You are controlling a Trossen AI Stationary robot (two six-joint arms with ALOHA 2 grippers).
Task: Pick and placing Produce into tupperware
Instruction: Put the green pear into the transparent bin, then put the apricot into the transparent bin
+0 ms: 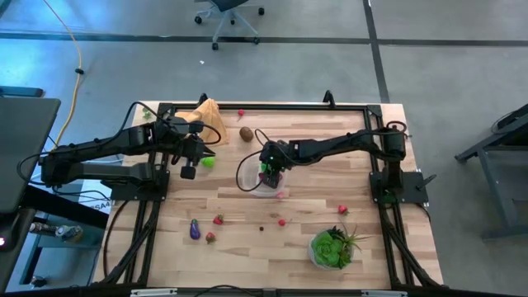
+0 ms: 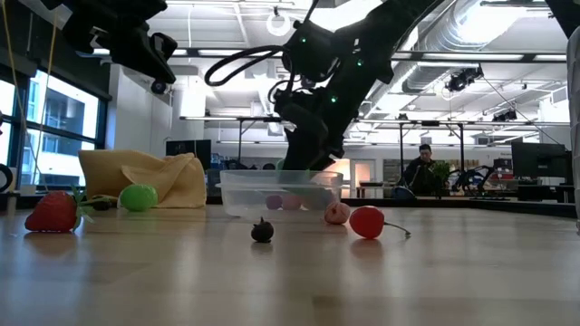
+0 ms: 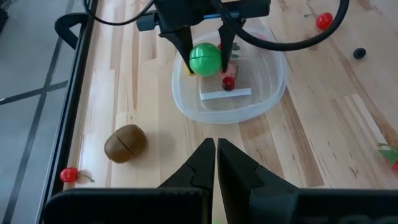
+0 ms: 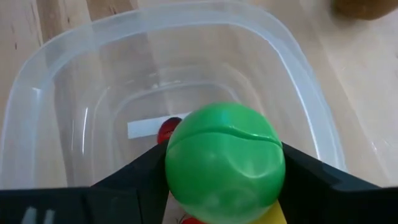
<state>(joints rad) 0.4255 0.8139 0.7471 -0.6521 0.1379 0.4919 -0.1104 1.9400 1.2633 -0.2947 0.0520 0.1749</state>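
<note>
While the left end effector [image 1: 189, 172] waits clenched and empty near the tabletop's [image 1: 247, 247] left edge, the right end effector [image 1: 270, 175] grips a lime [image 3: 205, 59] over the tupperware [image 1: 247, 175] mid-tabletop.

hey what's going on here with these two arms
The right gripper is holding a green lime between its fingers, just above the clear tupperware in the middle of the table. At least one small red piece already lies inside. The left gripper is shut and empty, waiting off to the side above the table. More produce is scattered around on the wood, such as a brown kiwi, a purple eggplant and a strawberry.
</note>
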